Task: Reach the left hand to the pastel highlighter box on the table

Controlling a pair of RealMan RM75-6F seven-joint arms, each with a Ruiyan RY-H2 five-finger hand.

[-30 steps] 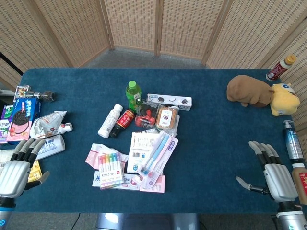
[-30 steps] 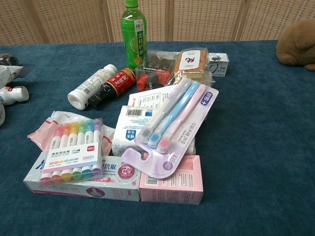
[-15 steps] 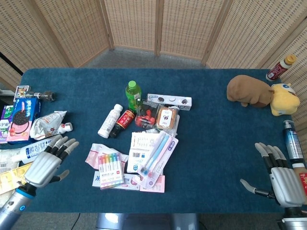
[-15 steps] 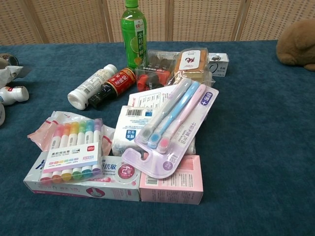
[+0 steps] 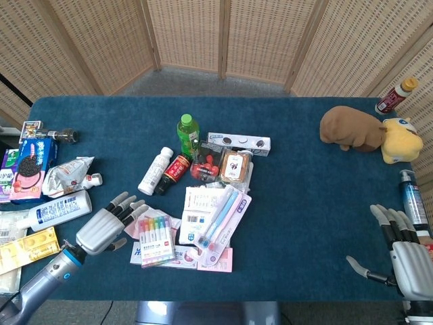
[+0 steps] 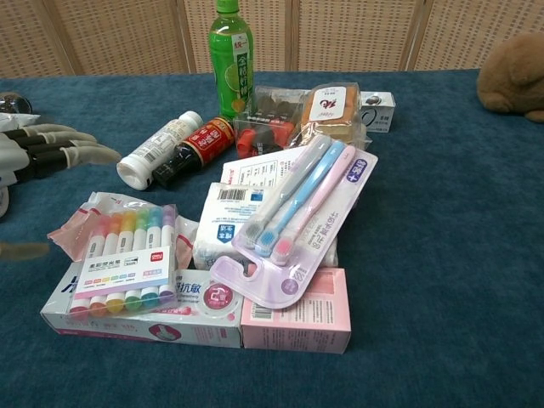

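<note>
Fingers [image 5: 128,203] of the left hand [image 5: 105,227] are spread apart and hold nothing, just left of the pastel highlighter box [image 5: 155,238]. That box lies on other packs near the front of the table [image 5: 298,203]. Reaching looks almost done; next the hand should slide a bit right to touch it. Far right of the box, the right hand [image 5: 406,254] rests open.

Left hand [image 5: 101,229] extended forward, fingers [image 5: 127,203] spread and empty, right hand [image 5: 410,258] held low at the side, palm down, fingers apart
</note>
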